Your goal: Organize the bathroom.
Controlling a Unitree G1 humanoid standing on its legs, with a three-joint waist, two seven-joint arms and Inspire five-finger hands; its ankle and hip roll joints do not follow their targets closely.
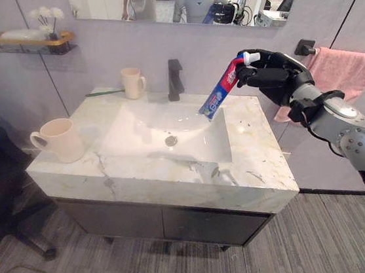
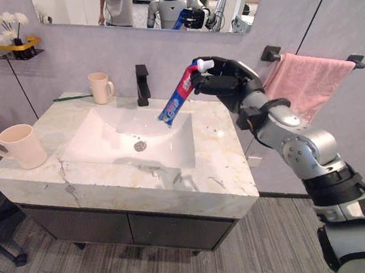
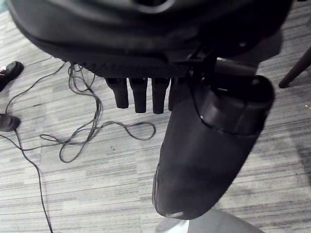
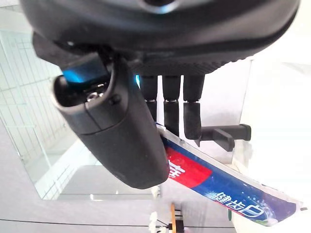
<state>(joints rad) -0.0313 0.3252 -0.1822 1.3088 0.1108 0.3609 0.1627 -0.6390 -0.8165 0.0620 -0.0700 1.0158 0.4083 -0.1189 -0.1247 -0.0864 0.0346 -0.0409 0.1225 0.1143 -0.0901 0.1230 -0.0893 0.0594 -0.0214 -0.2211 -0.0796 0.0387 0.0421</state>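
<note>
The right robot hand (image 1: 268, 69) pinched the toothpaste tube (image 1: 220, 92) aloft, its tail slanting down over the sink (image 1: 137, 141). The mug (image 1: 57, 140) stood well away; placing remained undone.

A: What's crowding my right robot hand (image 1: 274, 72)?
B: The black faucet (image 1: 175, 79) stands near it, pink towel (image 1: 353, 71) just behind.
A: I see open counter (image 1: 251, 161) on the basin's right, mugs (image 1: 58, 141) well apart at left.

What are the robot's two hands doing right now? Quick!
Right hand: shut on the toothpaste tube, held up over the sink.
Left hand: open, fingers straight, holding nothing, above the floor.
</note>
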